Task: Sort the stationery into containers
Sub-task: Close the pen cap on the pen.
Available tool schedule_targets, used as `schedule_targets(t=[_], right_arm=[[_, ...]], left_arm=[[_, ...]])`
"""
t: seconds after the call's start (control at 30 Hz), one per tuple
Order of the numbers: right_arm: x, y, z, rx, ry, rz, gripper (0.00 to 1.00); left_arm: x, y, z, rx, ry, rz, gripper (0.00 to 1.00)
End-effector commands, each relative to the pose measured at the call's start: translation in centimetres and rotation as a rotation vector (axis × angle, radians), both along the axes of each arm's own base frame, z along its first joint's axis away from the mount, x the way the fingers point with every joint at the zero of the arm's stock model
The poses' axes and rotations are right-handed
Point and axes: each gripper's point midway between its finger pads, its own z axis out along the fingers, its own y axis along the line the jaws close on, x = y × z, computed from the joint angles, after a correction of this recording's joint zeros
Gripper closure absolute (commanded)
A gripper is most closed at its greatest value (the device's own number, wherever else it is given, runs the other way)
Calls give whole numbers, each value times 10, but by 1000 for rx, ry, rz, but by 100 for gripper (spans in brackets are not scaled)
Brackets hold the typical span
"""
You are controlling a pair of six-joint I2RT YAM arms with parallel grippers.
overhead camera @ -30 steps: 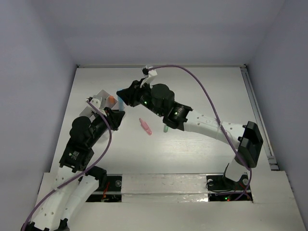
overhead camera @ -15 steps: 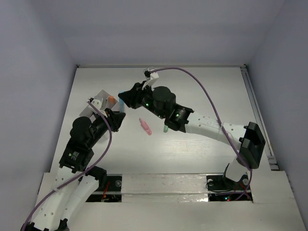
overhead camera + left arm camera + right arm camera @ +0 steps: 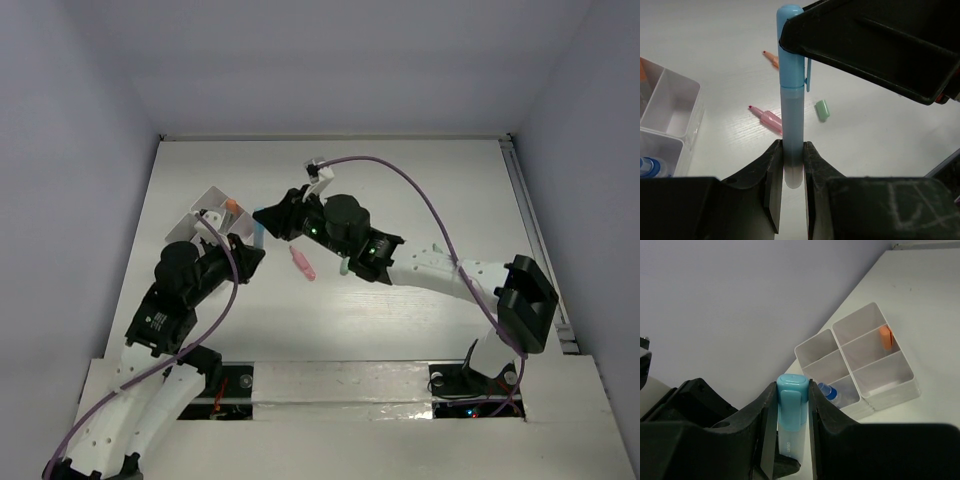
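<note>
Here left gripper (image 3: 792, 152) and right gripper (image 3: 791, 392) pinch the blue marker (image 3: 792, 107).

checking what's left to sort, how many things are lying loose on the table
3: a pink marker, an orange marker near it, and a small green piece beside the pink one. More may be hidden. The blue marker is gripped, not loose.
</note>
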Motion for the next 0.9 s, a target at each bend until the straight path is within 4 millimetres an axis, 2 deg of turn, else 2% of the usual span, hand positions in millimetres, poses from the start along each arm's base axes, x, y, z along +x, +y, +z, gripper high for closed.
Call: schedule_targets(t=[0.0, 0.3, 0.4, 0.43, 0.53, 0.67, 0.77, 0.87], right_arm=[[-67, 12, -65, -157, 131, 227, 100], [-92, 23, -108, -198, 211, 309, 100], [-106, 21, -131, -226, 260, 328, 100], [-120, 22, -146, -251, 283, 363, 100], [-138, 22, -168, -289, 328, 389, 100], [-160, 8, -205, -344, 406, 408, 100], [-177, 8, -217, -355, 456, 442, 100], [-184, 6, -220, -407, 458, 467, 100]], left_arm=[[23, 8, 65, -79, -242, 84, 100], [23, 10, 68, -78, -251, 95, 100], [23, 12, 70, -74, -262, 100, 100], [22, 13, 71, -74, -265, 103, 100], [23, 14, 72, -72, -270, 112, 100], [26, 22, 74, -70, -273, 153, 100], [29, 28, 74, -66, -272, 185, 100], [31, 33, 73, -61, -267, 221, 100]])
